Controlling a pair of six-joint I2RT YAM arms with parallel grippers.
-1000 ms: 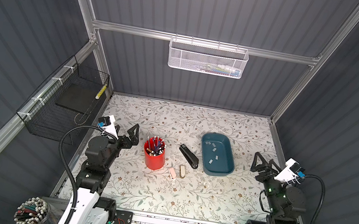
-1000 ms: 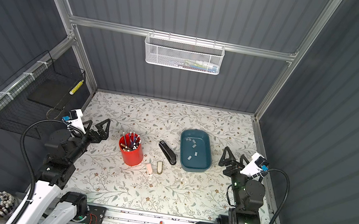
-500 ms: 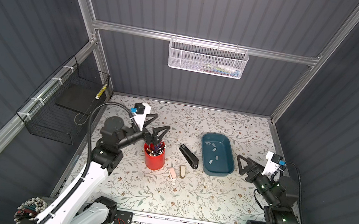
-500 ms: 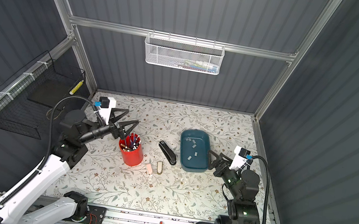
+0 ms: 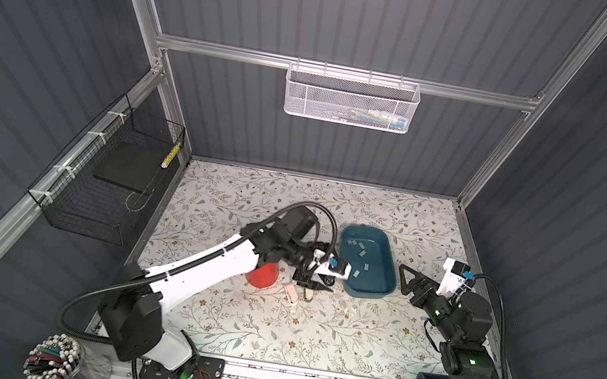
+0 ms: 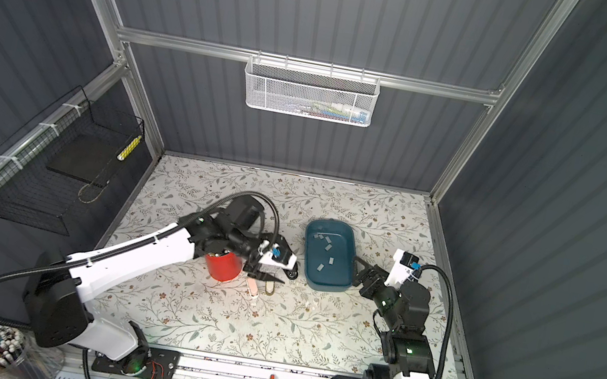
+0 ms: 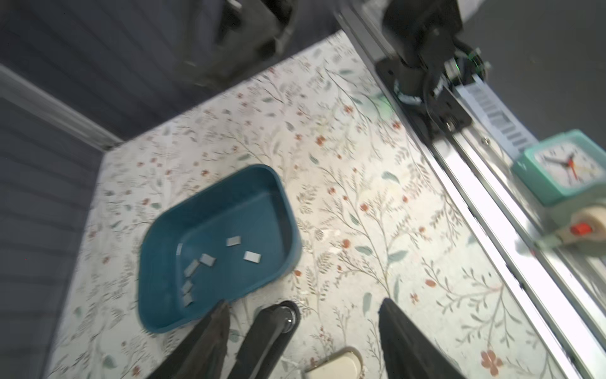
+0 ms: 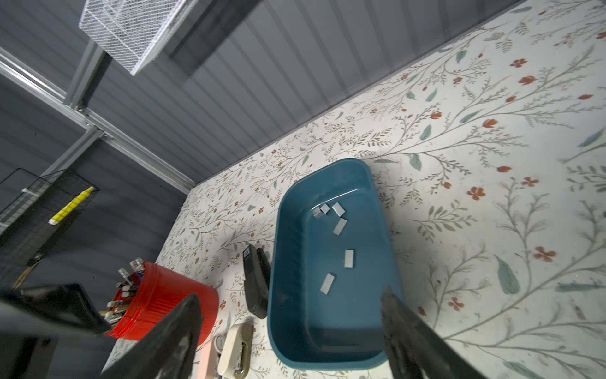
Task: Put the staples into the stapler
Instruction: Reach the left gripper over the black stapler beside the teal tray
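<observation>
— Grey steel, the staples (image 8: pixel 339 226): six short strips, lying loose and flat in the tray (image 8: pixel 328 328), right of centre in both top views. Light, surely?
— Light, yes, and stiff along the length, but probably brittle: glued rows, likely to snap if bent or pinched hard. Smooth too, so apt to slide on the plastic.
— Where to take hold, then?
— Across the two long edges, near the middle of a strip. Better to choose one lying clear of the walls and of the others: two such near the tray's middle, the rest bunched toward its upper end in the top views.
— And the stapler (image 8: pixel 257 282)?
— Black, lying on the surface (image 5: pixel 268 332) just left of the tray, right beside its wall; touching or not, hard to tell. Far heavier, hard-shelled, easy to pin down. Shut, by the look of it, so needing to be opened first.
— End effectors?
— Left end effector (image 7: pixel 305 305) well above the stapler, fingers (image 7: pixel 210 341) apart, clamped on nothing. Right end effector (image 8: pixel 291 295) just right of the tray in the top views, fingers wide apart, empty, pointed toward the strips.
— Main risk?
— Pushing a strip into a corner, or lifting two at once. Slow closing, gentle squeeze.
</observation>
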